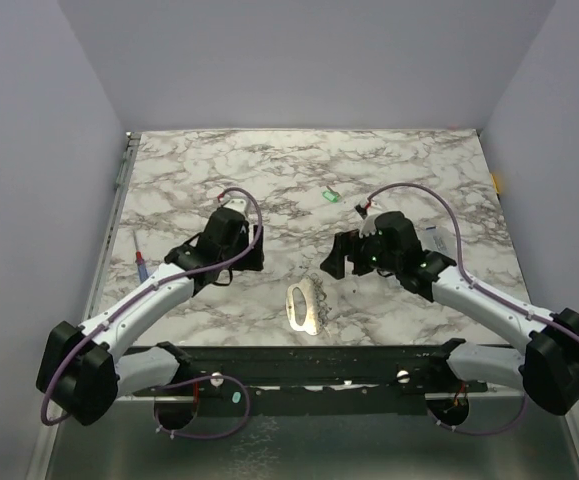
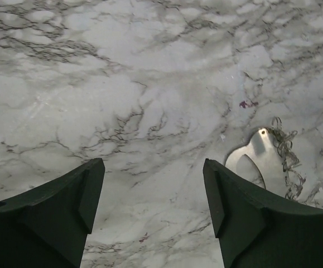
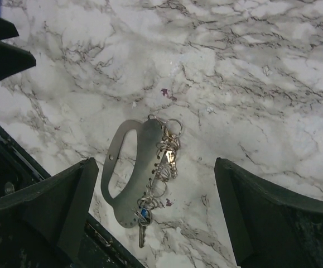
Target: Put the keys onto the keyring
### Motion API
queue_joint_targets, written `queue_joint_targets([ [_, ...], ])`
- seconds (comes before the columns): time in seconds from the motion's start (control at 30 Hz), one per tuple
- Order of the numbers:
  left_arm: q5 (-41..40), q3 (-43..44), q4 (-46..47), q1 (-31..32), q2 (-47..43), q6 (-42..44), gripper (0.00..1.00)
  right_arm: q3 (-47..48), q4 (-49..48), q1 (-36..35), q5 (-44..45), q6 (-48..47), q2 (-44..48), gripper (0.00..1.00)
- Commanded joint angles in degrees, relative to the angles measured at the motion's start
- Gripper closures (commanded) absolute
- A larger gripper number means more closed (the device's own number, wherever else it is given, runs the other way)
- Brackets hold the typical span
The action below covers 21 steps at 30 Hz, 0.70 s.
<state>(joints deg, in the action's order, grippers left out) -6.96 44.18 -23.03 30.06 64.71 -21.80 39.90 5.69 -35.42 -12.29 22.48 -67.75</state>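
The keyring (image 1: 304, 305) is a silvery oval metal plate with a cut-out and a row of small rings and chain; it lies flat near the table's front edge. It shows in the right wrist view (image 3: 130, 173) with a blue-headed key (image 3: 143, 219) hanging on its lower end, and partly in the left wrist view (image 2: 259, 151). A green-headed key (image 1: 331, 196) lies apart on the marble further back. My left gripper (image 1: 237, 228) (image 2: 153, 192) is open and empty, left of the keyring. My right gripper (image 1: 337, 262) (image 3: 153, 209) is open and empty just right of the keyring, hovering over it.
A thin red-and-blue screwdriver (image 1: 141, 259) lies near the table's left edge. A small clear box (image 1: 433, 239) sits by the right arm. The table's dark front rail (image 1: 309, 360) runs just below the keyring. Grey walls enclose the marble top.
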Motion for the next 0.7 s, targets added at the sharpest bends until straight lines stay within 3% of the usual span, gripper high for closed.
queue_joint_targets([
  [0.0,0.18,0.62,-0.78,6.80,1.91,0.06,0.25,-1.65,4.74,-0.18,7.41,2.71,3.00,0.05],
  [0.27,-0.97,3.11,3.26,17.45,9.43,-1.66,0.41,0.89,11.66,-0.18,27.66,8.16,6.57,0.07],
  [0.43,1.40,5.93,9.26,22.89,16.61,-0.90,0.46,0.90,10.88,-0.18,29.98,7.39,10.42,0.09],
  [0.53,2.40,8.03,10.66,23.75,20.71,-0.18,0.54,0.87,11.34,-0.17,30.08,6.71,11.06,0.09],
  [0.67,4.51,9.85,12.14,23.79,24.06,1.29,0.57,0.26,11.88,-0.11,30.12,6.58,11.35,0.09],
])
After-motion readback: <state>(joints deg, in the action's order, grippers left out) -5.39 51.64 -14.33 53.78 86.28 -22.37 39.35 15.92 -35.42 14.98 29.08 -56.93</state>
